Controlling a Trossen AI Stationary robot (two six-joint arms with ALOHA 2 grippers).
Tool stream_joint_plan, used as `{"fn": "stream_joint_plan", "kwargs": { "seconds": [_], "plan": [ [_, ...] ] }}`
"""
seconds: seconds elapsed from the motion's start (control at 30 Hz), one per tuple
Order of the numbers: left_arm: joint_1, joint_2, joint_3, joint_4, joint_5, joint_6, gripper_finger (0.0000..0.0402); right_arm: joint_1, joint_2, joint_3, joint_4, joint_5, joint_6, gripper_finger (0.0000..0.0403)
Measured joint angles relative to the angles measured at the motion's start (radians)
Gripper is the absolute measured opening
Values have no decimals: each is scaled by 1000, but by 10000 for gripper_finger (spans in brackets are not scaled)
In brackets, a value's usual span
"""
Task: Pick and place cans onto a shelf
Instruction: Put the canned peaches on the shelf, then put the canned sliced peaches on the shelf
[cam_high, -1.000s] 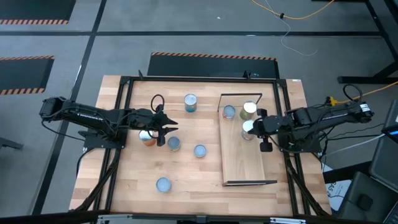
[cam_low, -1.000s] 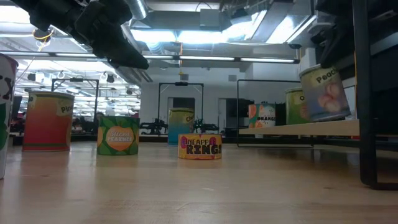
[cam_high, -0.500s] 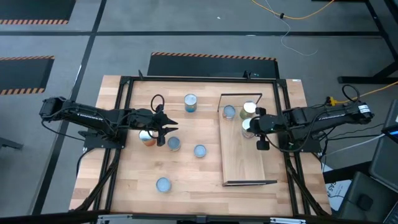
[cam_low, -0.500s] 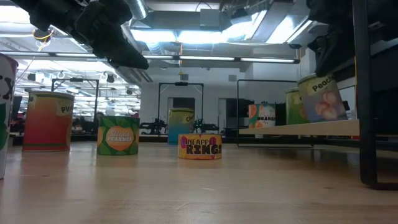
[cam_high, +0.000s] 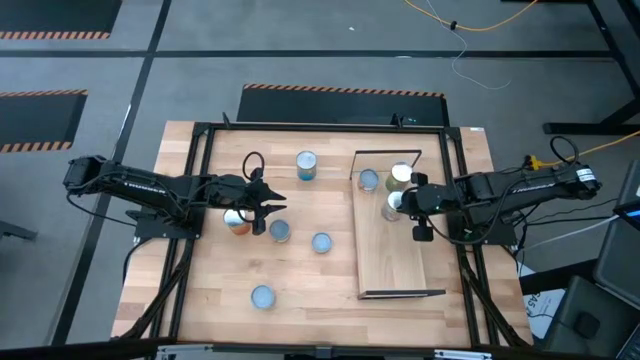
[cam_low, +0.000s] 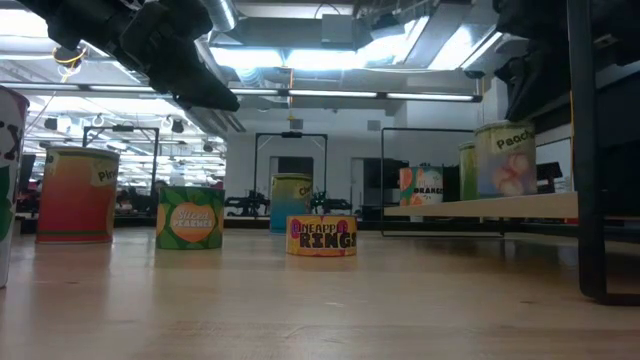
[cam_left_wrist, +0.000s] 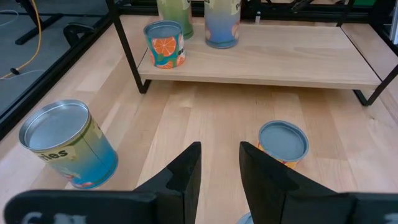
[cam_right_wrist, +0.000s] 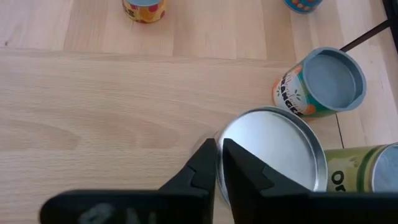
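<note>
The shelf is a pale board at the table's right; it also shows in the low view. Three cans stand on it: one with an orange label, a green one, and a peach-labelled one. My right gripper is shut on the peach can's top rim. My left gripper is open and empty above the table's left half. It hangs over an orange-red can and a blue-topped can. My right gripper pinches the peach can's top rim between its two fingers, on the side of the can toward the table's front. The fingers come from the table's right, slanting down. The can stands upright with its base on the shelf board.
More cans stand on the table: one at the far middle, a short pineapple one, and one near the front. The shelf's dark end frames and the table's black rails bound the room.
My right gripper has gone down and a little toward the table's left with the peach can. The can was tilted and clear of the shelf. It now stands upright on the board.
</note>
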Motion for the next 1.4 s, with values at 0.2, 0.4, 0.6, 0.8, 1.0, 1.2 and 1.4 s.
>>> {"fn": "stream_joint_plan", "kwargs": {
  "seconds": [0.2,0.4,0.6,0.8,1.0,1.2,1.4],
  "plan": [
    [0,0,0,0,0,0,102,0,0,0,0,0,0,34],
    [0,0,0,0,0,0,102,0,0,0,1,0,0,35],
    [0,0,0,0,0,-29,102,0,0,24,-3,-1,-8,35],
    [0,0,0,2,0,-80,102,0,0,104,-3,-1,-11,35],
    [-7,1,0,88,38,-124,102,0,-1,152,18,0,-12,35],
    [-91,16,11,163,11,-124,102,0,-1,152,34,0,-12,36],
    [-192,92,112,149,-69,-123,102,0,-1,152,51,1,-10,68]
  ]
}}
